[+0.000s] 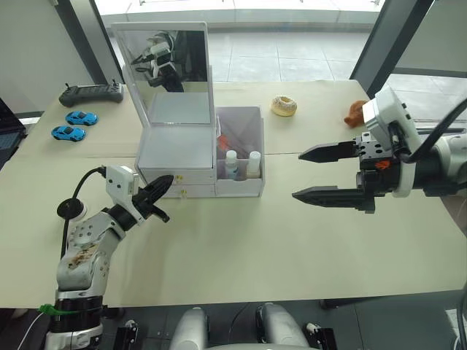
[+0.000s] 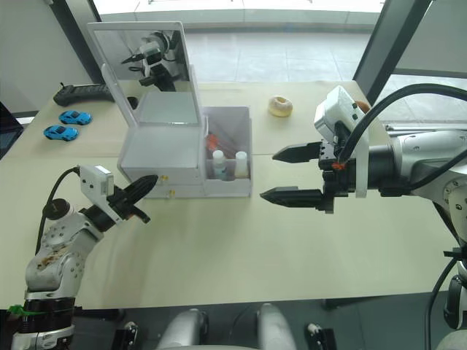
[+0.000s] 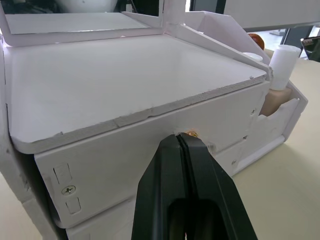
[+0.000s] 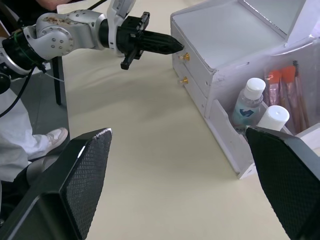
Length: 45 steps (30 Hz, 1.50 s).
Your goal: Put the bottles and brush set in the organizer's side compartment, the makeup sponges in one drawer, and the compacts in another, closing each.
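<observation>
Beige table (image 1: 241, 240), window behind. Left gripper (image 1: 164, 186) pinched closed, tips at the upper drawer's gold knob (image 4: 184, 57) on the organizer (image 1: 179, 157), both drawers closed. Right gripper (image 1: 310, 175) spread wide, empty, just right of the side compartment (image 1: 241, 157) holding 2 bottles (image 4: 247, 102) and brush set (image 4: 282, 90).

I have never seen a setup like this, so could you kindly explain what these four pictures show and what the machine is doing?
It is a two-armed humanoid robot at a table. Two pictures come from its head camera, the other two from cameras on its wrists. A white organizer with a raised mirror lid stands there; its side compartment already holds two bottles and a brush set. The left gripper, fingers shut, is at the upper drawer's gold knob. The right gripper hangs open, holding nothing. A doughnut toy, two blue toy cars and a controller lie farther back.
</observation>
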Each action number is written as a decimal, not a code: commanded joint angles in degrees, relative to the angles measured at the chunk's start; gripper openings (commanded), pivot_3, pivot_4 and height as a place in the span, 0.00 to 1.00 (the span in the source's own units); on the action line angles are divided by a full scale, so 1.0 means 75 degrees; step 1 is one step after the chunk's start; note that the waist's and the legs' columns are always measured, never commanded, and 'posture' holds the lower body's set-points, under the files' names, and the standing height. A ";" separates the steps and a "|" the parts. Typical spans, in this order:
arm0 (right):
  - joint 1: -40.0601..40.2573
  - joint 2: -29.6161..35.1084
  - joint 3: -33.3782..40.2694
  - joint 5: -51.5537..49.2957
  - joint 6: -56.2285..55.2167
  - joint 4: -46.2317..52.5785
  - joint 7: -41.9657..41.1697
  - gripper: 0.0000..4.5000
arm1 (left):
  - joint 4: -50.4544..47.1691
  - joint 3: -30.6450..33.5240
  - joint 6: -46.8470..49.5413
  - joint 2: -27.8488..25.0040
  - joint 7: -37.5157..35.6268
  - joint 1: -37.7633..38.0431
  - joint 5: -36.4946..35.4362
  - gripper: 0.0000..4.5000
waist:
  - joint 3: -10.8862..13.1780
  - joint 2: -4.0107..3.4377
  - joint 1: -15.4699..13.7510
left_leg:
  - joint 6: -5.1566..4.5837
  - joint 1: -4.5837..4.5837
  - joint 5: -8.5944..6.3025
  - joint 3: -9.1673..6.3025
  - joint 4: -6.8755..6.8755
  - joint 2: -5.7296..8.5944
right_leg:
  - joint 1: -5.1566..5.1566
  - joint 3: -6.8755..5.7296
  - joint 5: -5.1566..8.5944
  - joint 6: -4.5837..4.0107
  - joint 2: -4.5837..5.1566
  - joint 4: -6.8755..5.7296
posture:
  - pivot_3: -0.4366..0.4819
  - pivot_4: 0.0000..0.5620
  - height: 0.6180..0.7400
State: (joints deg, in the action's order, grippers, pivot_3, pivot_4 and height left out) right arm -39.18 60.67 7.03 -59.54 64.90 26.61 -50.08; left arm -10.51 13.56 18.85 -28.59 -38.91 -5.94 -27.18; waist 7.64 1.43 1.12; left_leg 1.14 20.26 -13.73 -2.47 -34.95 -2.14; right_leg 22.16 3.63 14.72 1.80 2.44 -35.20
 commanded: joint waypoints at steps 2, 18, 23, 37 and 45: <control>0.0868 0.0379 0.0301 0.0649 -0.0278 -0.0260 -0.0059 1.00 | -0.0109 0.0844 0.0092 -0.0724 -0.0587 0.0371 -0.0486 0.00 | 0.0001 0.0005 -0.0022 | 0.0000 0.0000 0.0000 -0.0001 0.0002 -0.0001 | 0.0001 -0.0004 0.0001 -0.0001 -0.0001 0.0001 | 0.48 0.27 1.00; 0.5845 -0.0565 0.3359 0.2819 -0.3463 -0.2468 -0.0875 1.00 | 0.5386 0.2360 -0.1819 -0.3820 -0.2703 -0.0501 0.0204 0.99 | -0.0001 0.0009 0.0014 | 0.0000 -0.0010 -0.0001 0.0028 0.0016 -0.0003 | 0.0006 0.0007 0.0013 -0.0007 0.0002 0.0007 | 0.48 0.27 1.00; 0.5785 -0.0724 0.3261 0.2932 -0.3661 -0.2446 -0.0920 1.00 | 0.5601 0.2365 -0.1994 -0.3928 -0.2789 -0.0665 0.0254 0.99 | 0.0000 0.0007 0.0031 | 0.0000 -0.0009 -0.0001 0.0033 0.0019 -0.0009 | 0.0009 0.0011 0.0005 0.0004 0.0000 -0.0001 | 0.48 0.27 1.00; 0.3523 -0.0710 0.1364 0.1206 -0.2341 0.0513 -0.0663 1.00 | 0.0351 0.2007 -0.0565 -0.1791 -0.1375 0.1278 -0.0394 0.99 | 0.0001 0.0026 -0.0014 | 0.0001 -0.0004 -0.0001 0.0052 0.0015 -0.0031 | 0.0001 0.0026 0.0006 0.0007 -0.0013 -0.0003 | 0.48 0.27 1.00; 0.2064 -0.0869 0.0462 0.0756 -0.1777 0.0691 -0.0152 1.00 | -0.2224 0.0500 -0.0064 0.0420 0.0782 0.2365 0.0078 0.99 | -0.0001 0.0030 -0.0053 | 0.0001 -0.0005 -0.0001 0.0062 0.0001 -0.0017 | -0.0001 0.0038 -0.0007 0.0019 0.0003 0.0015 | 0.48 0.27 1.00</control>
State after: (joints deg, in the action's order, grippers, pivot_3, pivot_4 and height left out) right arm -22.15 54.22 10.63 -53.12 50.88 31.37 -51.95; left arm -23.28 19.75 19.68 -27.69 -37.67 11.78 -28.81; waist 7.63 1.66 0.72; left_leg 1.15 20.26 -13.74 -2.01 -34.95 -2.21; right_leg 22.14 3.92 14.65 1.94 2.50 -35.11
